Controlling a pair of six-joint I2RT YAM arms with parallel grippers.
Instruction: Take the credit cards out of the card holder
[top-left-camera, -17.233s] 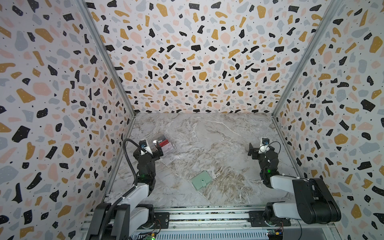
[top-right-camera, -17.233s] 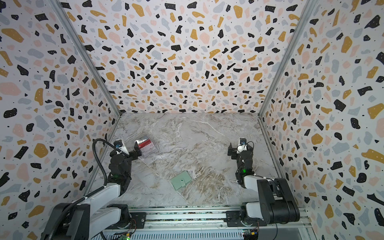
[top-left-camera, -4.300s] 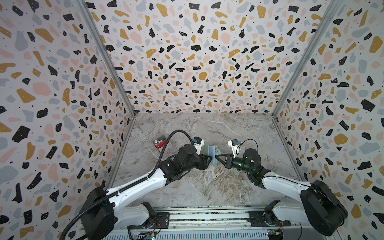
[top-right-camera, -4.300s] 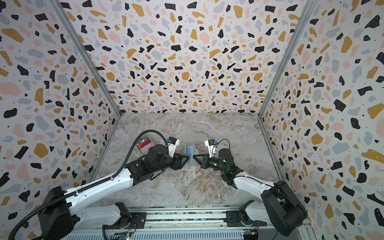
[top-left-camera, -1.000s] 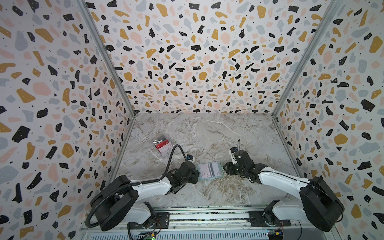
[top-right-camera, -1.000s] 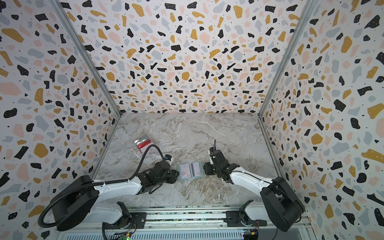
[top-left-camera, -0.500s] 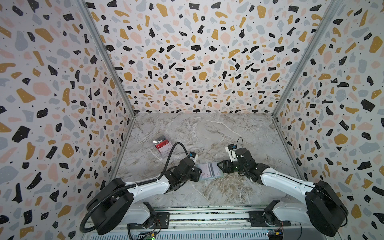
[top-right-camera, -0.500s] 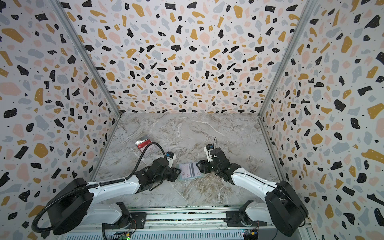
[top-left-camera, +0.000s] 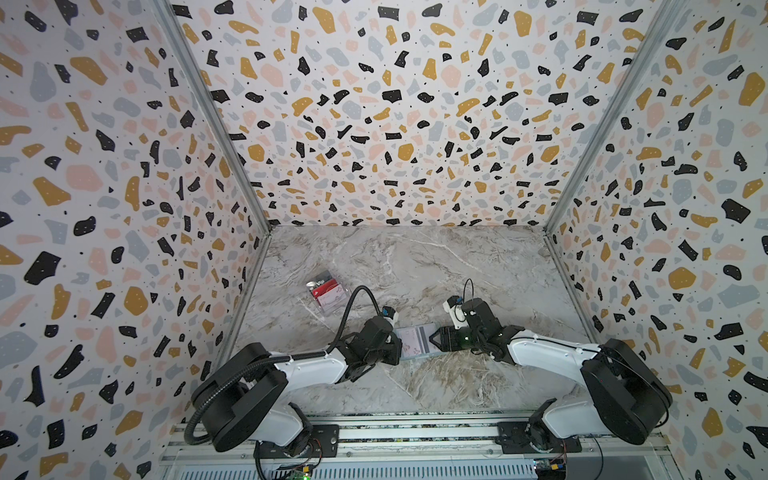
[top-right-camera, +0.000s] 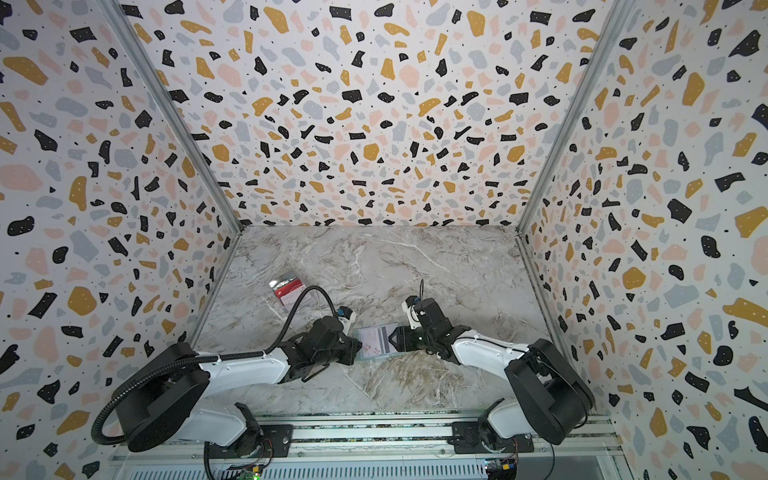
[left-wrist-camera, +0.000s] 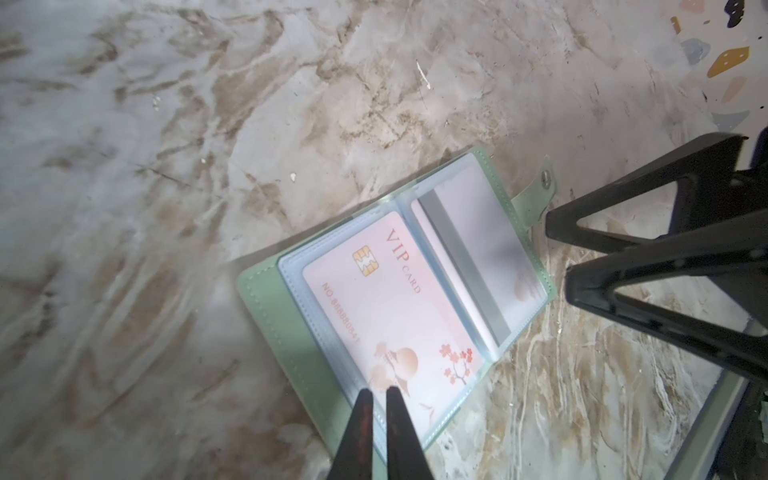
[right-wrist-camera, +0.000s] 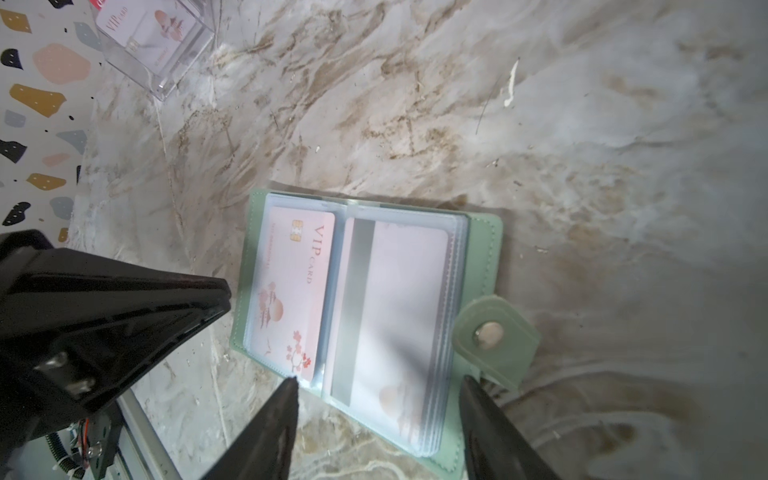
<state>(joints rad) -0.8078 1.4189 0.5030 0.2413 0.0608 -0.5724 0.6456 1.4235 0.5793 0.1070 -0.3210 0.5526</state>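
Flanking the open card holder (left-wrist-camera: 266, 299): flowered card (left-wrist-camera: 386, 299) nearest the pressed-together left gripper (left-wrist-camera: 377, 392), striped card (right-wrist-camera: 399, 316) nearest the spread right gripper (right-wrist-camera: 380, 379).

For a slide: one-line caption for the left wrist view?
Left gripper, all but shut, at the pink card in the open holder; right gripper open opposite.
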